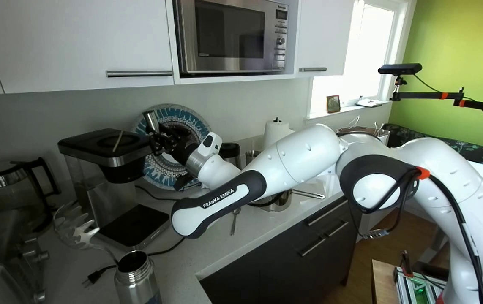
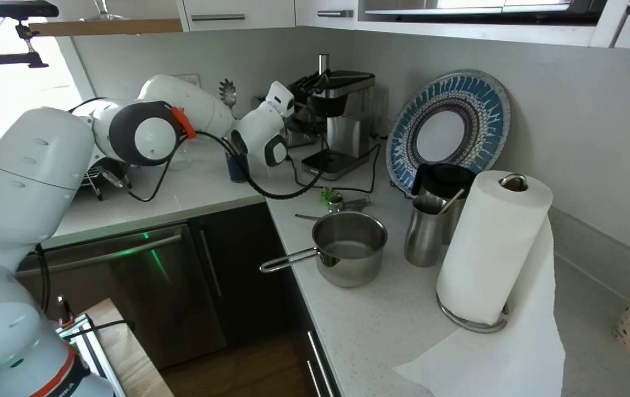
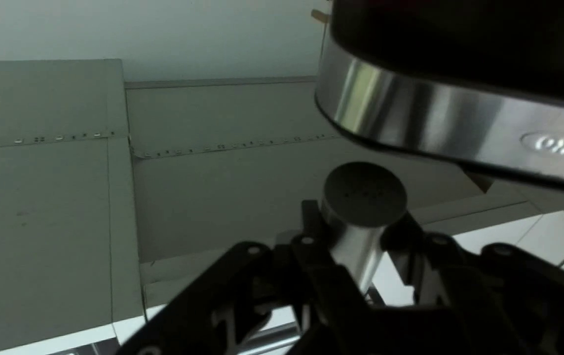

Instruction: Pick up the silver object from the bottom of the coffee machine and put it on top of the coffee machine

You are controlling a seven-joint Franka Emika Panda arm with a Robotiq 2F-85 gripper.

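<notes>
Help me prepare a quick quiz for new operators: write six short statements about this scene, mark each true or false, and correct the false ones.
1. The jaws hold the silver object. True.
2. The silver object rests on the coffee machine. False: the silver object is in the jaws, near the coffee machine's top.
3. A thin stick lies on the coffee machine's flat top. True.
4. The patterned plate lies flat. False: the patterned plate stands on edge.
5. The saucepan is upside down. False: the saucepan stands upright, its inside showing.
6. The microwave is higher up than the coffee machine. True.
</notes>
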